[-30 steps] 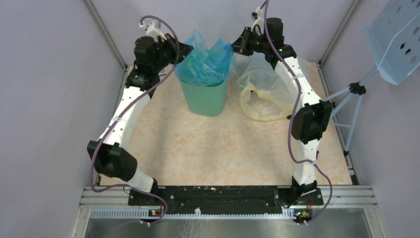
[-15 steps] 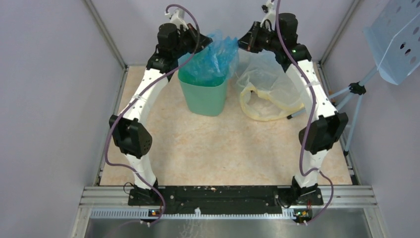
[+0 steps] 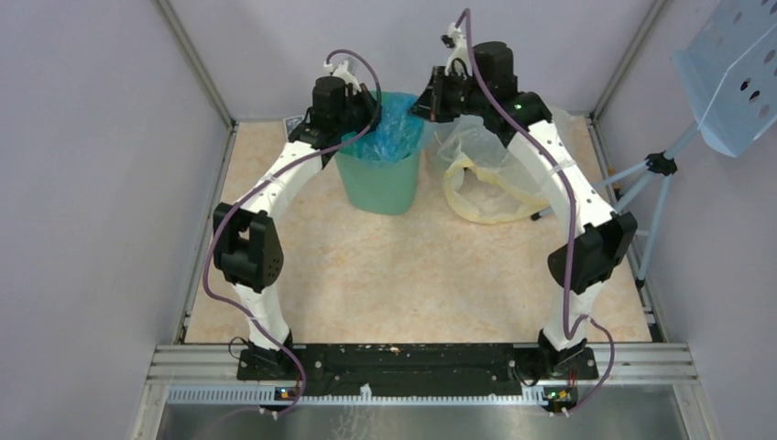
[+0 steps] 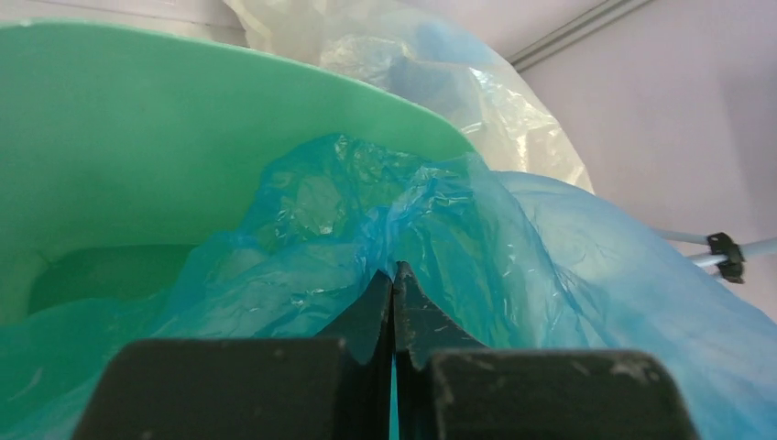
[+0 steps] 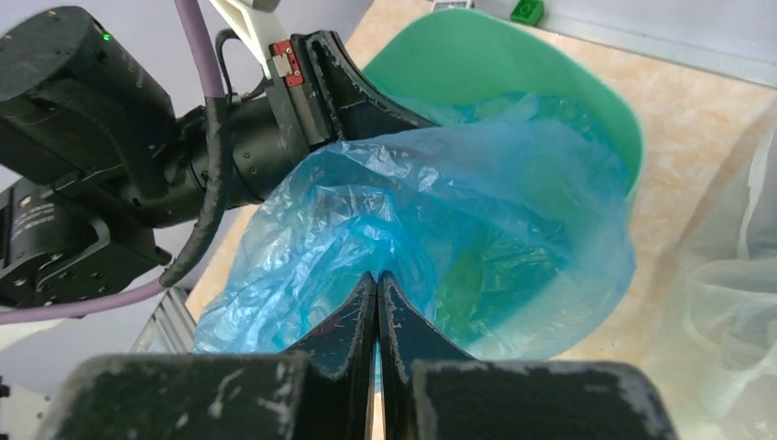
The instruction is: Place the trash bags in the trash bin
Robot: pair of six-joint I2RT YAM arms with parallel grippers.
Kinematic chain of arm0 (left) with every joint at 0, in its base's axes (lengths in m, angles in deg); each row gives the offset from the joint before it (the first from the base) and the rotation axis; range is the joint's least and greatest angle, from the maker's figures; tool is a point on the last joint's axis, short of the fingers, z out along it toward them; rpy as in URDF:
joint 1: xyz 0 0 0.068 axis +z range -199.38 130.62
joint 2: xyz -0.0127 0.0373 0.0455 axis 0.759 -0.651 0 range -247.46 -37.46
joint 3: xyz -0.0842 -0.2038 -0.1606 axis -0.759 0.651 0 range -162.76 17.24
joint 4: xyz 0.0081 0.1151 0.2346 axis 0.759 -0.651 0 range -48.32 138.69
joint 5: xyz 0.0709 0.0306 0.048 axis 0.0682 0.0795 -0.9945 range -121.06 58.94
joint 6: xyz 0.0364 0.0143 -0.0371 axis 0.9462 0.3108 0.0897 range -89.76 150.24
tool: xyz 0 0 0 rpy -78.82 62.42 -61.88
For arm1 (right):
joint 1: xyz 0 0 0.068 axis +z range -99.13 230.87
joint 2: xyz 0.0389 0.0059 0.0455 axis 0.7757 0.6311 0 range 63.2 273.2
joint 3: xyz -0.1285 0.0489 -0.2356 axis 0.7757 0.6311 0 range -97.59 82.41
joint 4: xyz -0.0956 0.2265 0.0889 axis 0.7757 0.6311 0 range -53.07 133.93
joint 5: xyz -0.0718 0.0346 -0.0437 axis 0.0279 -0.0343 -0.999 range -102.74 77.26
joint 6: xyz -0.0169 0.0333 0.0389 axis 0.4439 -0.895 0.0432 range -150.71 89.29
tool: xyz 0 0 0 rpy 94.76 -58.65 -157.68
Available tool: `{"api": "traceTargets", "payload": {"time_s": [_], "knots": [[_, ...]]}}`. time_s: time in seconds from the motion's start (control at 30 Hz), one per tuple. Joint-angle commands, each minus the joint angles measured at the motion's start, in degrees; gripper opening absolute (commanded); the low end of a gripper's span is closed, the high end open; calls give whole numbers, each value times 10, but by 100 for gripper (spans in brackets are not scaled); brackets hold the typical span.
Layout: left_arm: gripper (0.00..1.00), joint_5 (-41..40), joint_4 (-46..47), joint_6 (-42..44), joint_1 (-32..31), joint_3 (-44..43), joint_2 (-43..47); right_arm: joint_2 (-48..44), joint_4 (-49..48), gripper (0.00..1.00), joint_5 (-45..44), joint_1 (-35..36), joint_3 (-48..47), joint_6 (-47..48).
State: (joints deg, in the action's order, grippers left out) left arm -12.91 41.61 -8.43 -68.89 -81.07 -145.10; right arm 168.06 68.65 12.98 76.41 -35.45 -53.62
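Inside a booth of pale lilac walls [image 3: 87, 183], two white robot arms reach from an aluminium rail [image 3: 641, 356] at the near edge across a beige, marble-patterned tabletop [image 3: 385, 275]. To the right, in front of the wall, a pale-blue perforated metal panel [image 3: 733, 73] tilts on a thin stand [image 3: 652, 183]. A clear yellowish plastic bag [image 3: 495, 179] lies crumpled on the tabletop just beside the mint-green trash bin [image 3: 380, 188], which stands upright near the far wall, between the two wrists.

The blue trash bag [image 3: 396, 128] sits in the mouth of the bin, its thin, crinkled film bunched just above the rim. In the right wrist view the film is glossy and translucent, the green of the bin showing through it, and one side spills over the rim away from the yellowish bag. The left gripper [image 4: 393, 273], at the bin's left rim, has its black fingers pressed together on a fold of the blue film. The right gripper [image 5: 377, 277], above the bin's right side, is likewise pinched closed on the bag's edge
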Motion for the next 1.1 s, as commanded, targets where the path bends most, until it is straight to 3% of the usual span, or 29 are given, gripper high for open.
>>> {"api": "traceTargets", "payload": {"time_s": [0.0, 0.3, 0.67, 1.07], "knots": [[0, -31, 33, 31, 0, 34, 14, 38, 88, 0, -92, 35, -76, 58], [0, -21, 31, 37, 1, 62, -3, 109, 151, 0, -201, 91, -157, 95], [0, -125, -98, 104, 5, -56, 74, 176, 152, 0, -215, 96, -181, 96], [0, -121, -140, 108, 48, -42, 146, 276, 153, 0, -223, 119, -258, 98]]}}
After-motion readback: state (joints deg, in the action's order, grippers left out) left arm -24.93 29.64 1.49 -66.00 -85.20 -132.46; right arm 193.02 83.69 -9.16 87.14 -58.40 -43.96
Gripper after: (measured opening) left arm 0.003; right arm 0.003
